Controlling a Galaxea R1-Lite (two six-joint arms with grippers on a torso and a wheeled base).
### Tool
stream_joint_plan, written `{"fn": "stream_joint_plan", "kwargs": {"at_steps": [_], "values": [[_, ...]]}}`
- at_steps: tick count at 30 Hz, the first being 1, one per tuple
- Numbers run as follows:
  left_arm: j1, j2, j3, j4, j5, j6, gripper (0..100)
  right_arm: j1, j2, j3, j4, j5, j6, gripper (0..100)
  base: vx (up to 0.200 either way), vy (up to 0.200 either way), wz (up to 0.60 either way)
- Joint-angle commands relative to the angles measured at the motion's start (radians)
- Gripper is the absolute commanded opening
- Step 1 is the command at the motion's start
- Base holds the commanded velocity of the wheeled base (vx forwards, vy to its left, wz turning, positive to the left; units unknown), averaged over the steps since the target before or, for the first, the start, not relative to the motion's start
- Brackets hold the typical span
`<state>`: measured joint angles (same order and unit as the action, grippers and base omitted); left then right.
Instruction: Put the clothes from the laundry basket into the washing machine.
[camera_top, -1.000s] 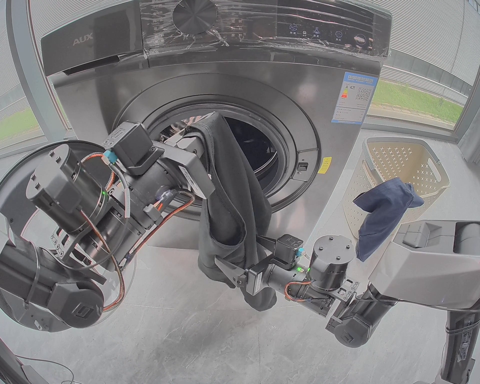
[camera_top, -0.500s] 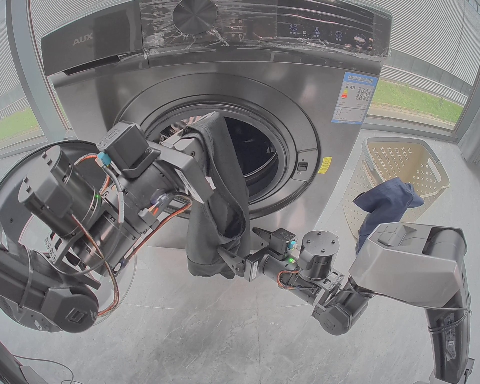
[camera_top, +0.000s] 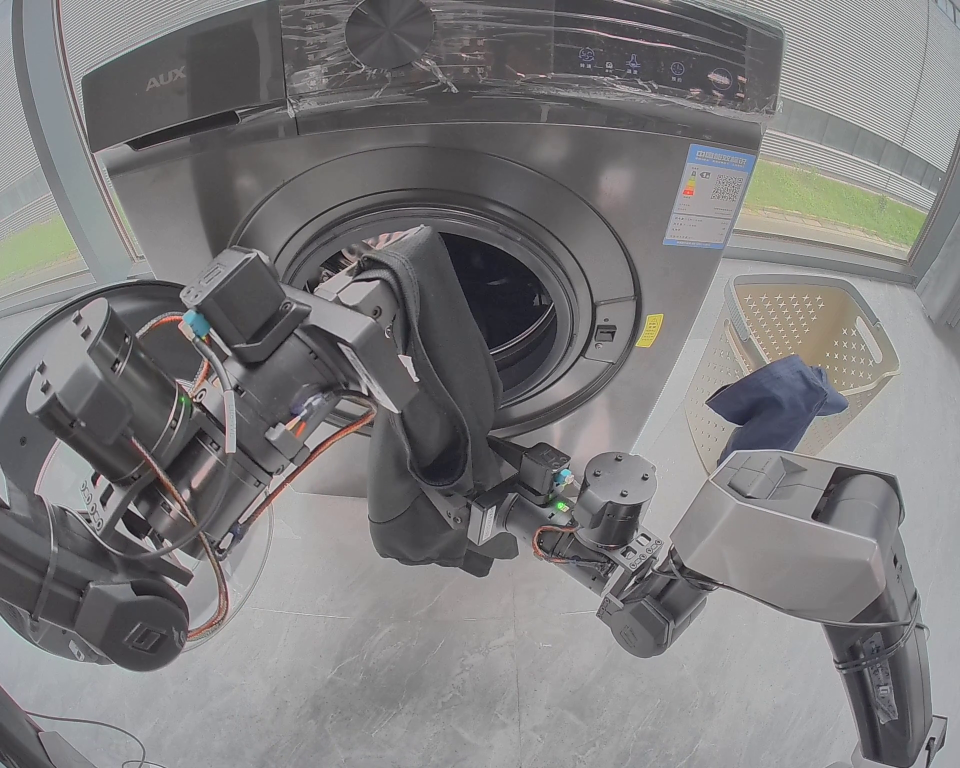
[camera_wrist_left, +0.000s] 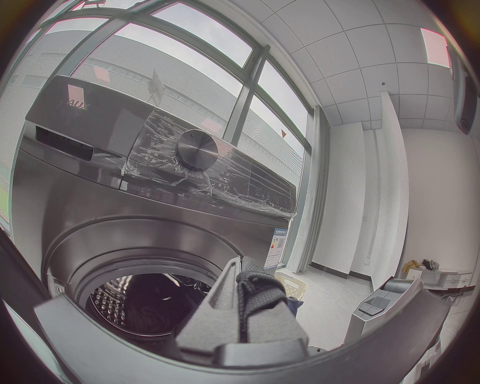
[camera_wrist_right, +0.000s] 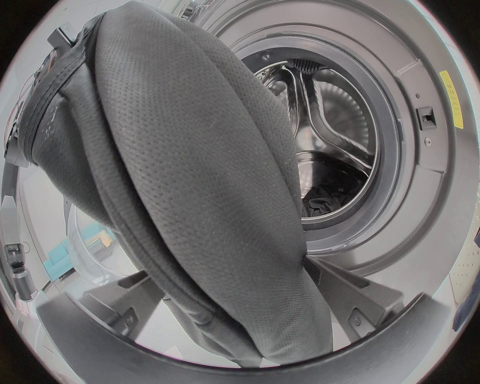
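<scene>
A dark grey garment (camera_top: 440, 400) hangs in front of the washing machine's round opening (camera_top: 510, 310). My left gripper (camera_top: 385, 275) is shut on its top edge, level with the upper part of the opening; the left wrist view shows the dark cloth (camera_wrist_left: 257, 292) pinched between the fingers. My right gripper (camera_top: 455, 510) is at the garment's lower part, its fingers spread wide with the cloth (camera_wrist_right: 210, 190) draped between them. Dark clothing (camera_wrist_right: 325, 197) lies inside the drum. A navy garment (camera_top: 775, 405) hangs over the rim of the beige laundry basket (camera_top: 850, 330) to the right.
The washer door (camera_top: 130, 290) stands open at the left, behind my left arm. The basket sits on the grey floor (camera_top: 400, 660) beside the machine's right side. Windows surround the machine.
My right arm has moved left and down to the garment's lower part, and the hanging end has been gathered upward. My left gripper with the garment has shifted slightly left.
</scene>
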<state>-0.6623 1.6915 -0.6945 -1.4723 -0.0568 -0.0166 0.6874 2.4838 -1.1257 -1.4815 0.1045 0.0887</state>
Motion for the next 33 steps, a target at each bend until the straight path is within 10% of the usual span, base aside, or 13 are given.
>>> {"fn": "stream_joint_plan", "kwargs": {"at_steps": [1,18,25,33], "values": [[0.01,-0.001,0.007,-0.002,-0.001,-0.002,0,0.001,0.017,-0.009,-0.02,-0.002,-0.003,0,0.0,0.0,0.0],[0.156,-0.007,0.199,0.0,-0.014,-0.003,0,-0.109,-0.158,0.081,-0.028,-0.009,-0.001,0,0.0,0.0,0.0],[0.23,0.066,0.449,-0.005,-0.176,0.015,0,-0.063,-0.252,0.141,-0.042,-0.019,0.009,0,0.0,0.0,0.0],[0.268,0.255,0.454,-0.082,-0.19,0.023,0,0.017,-0.273,0.138,-0.025,-0.06,0.014,0,0.0,0.0,0.0]]}}
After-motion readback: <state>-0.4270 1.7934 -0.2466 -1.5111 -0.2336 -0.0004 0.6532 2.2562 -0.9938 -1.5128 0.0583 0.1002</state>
